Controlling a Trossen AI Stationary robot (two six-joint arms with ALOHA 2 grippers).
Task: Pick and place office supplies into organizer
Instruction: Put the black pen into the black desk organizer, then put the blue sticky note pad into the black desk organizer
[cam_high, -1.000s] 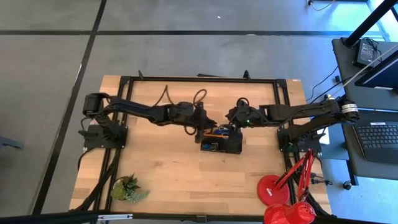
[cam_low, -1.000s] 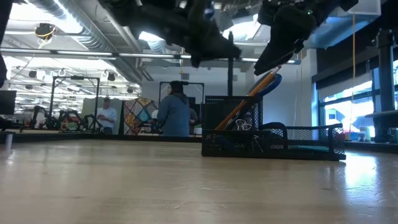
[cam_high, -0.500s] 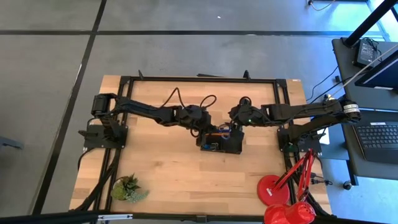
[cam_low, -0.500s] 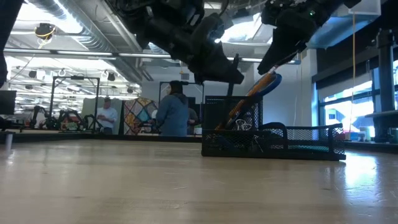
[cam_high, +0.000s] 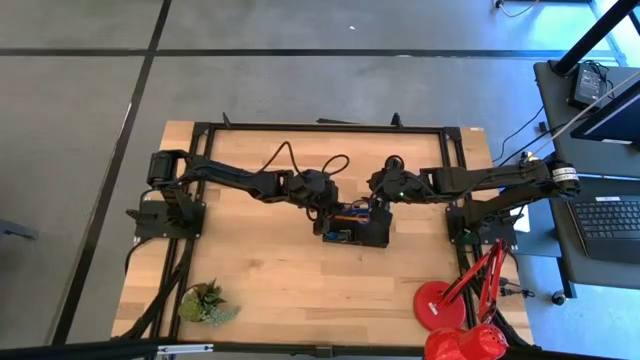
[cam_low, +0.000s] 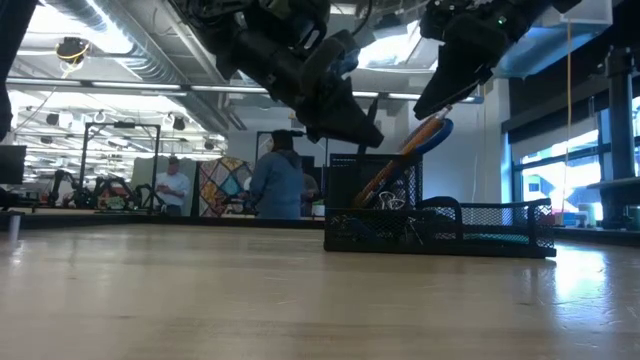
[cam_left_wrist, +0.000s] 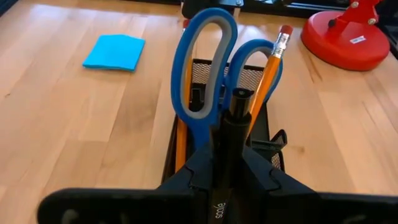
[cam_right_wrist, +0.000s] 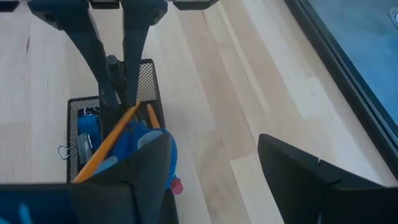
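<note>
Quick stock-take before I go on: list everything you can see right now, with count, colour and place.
organizer: one, black mesh, mid-table.
scissors: one, blue handles, upright in organizer.
pencils: two at least, orange, leaning in organizer.
pen: one, black, in left gripper, lowered into organizer.
note pad: one, blue, on table beside organizer.
binder clips: count unclear, black, in organizer.
lamp: one, red, table corner.
plant: one, green, opposite corner.
left gripper: fingers shut on pen.
right gripper: fingers open, above organizer.
</note>
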